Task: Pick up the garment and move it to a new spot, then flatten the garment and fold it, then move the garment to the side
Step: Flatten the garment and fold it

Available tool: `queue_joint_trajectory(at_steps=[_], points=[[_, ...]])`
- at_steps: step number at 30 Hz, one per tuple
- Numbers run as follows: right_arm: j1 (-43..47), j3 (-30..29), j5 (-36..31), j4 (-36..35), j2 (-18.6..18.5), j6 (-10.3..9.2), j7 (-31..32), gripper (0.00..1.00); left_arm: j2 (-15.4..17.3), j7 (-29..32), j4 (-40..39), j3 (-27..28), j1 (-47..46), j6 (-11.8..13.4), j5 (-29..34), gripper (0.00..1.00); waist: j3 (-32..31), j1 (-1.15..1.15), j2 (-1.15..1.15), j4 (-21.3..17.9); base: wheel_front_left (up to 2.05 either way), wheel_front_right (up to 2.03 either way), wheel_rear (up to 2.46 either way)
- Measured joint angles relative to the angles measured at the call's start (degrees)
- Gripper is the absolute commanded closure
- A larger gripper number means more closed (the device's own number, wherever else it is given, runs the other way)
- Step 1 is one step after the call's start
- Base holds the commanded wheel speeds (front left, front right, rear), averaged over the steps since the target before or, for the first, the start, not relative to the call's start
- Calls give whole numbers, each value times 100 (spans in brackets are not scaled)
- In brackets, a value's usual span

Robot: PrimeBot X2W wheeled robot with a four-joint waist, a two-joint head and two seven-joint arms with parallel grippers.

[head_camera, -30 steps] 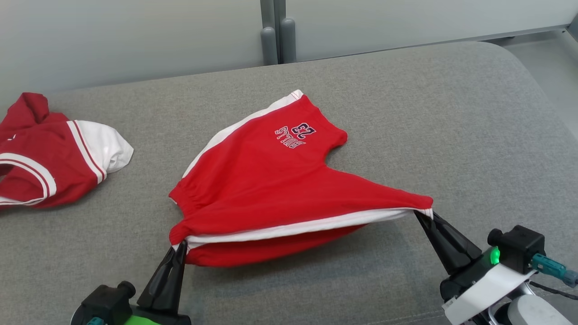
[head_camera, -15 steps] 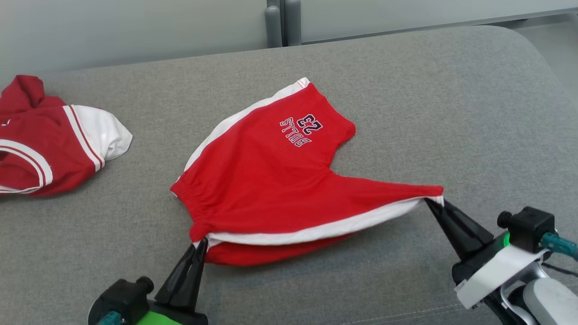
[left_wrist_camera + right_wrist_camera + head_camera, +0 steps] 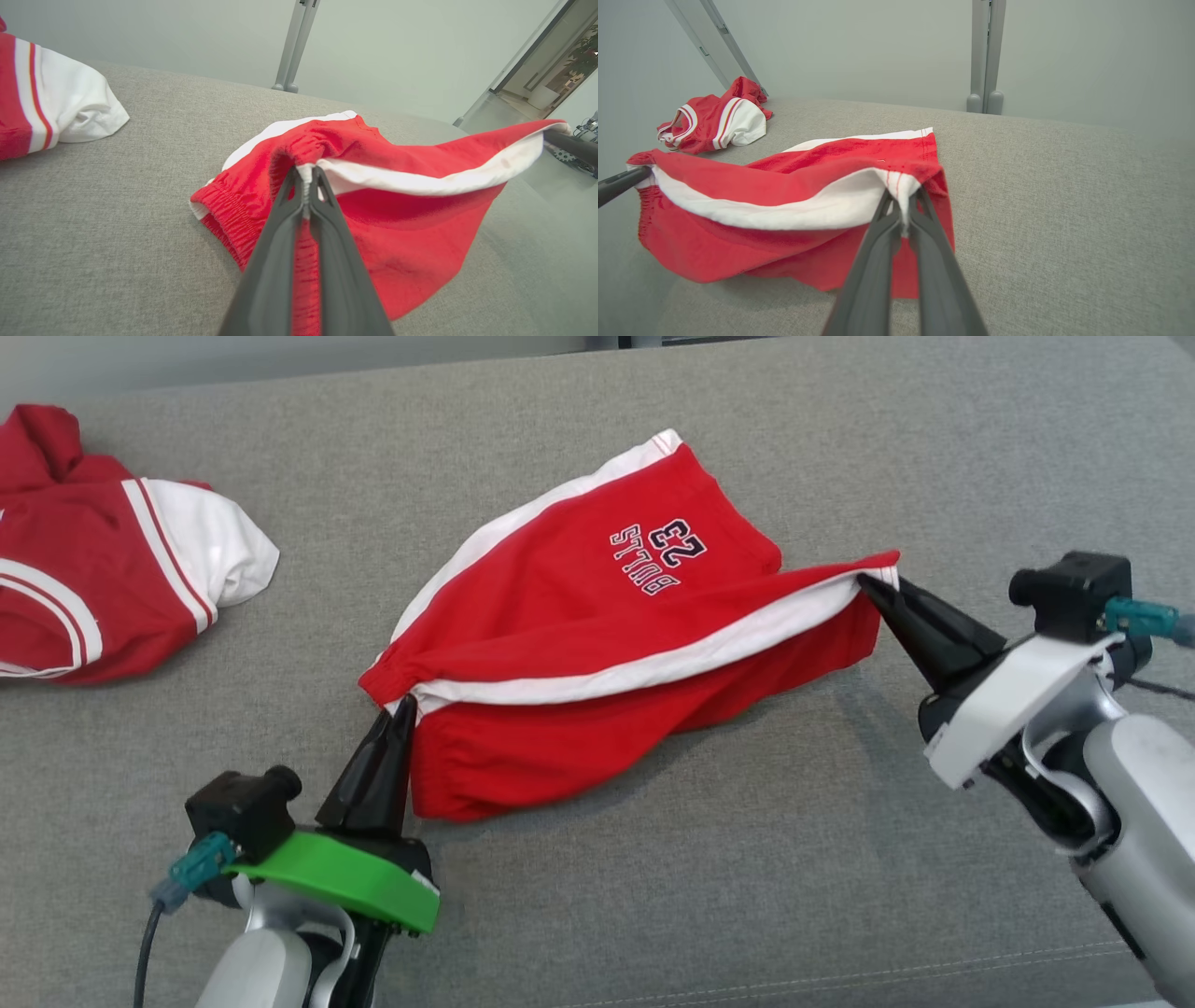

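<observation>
The garment [image 3: 597,607] is a pair of red shorts with white side stripes and dark lettering, partly lying on the grey surface. My left gripper [image 3: 403,702] is shut on its waistband corner [image 3: 306,175]. My right gripper [image 3: 866,581] is shut on the leg hem corner [image 3: 901,189]. The white-striped edge [image 3: 644,663] is stretched between both grippers and lifted off the surface, with the nearer red layer hanging below it. In the left wrist view the right gripper's dark fingers [image 3: 567,144] show at the far right; in the right wrist view the left gripper's fingers [image 3: 619,184] show at the left edge.
A second red and white garment [image 3: 103,569] lies crumpled at the far left of the grey padded surface [image 3: 653,896]. Pale wall panels with a grey post [image 3: 983,56] stand behind the surface. A doorway [image 3: 556,60] opens at the far right.
Both grippers have carried the held striped edge away from me over the shorts, the right one farther. The head camera has tilted down, shifting the whole picture.
</observation>
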Motion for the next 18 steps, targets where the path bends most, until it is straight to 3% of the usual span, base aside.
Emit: queue_joint_trajectory(at_steps=[18], points=[[-2345, 619, 600, 1239, -134, 0, 1610, 100, -322, 346, 1012, -63, -1345, 288, -162, 100, 675, 0, 0, 655, 0, 0, 0]])
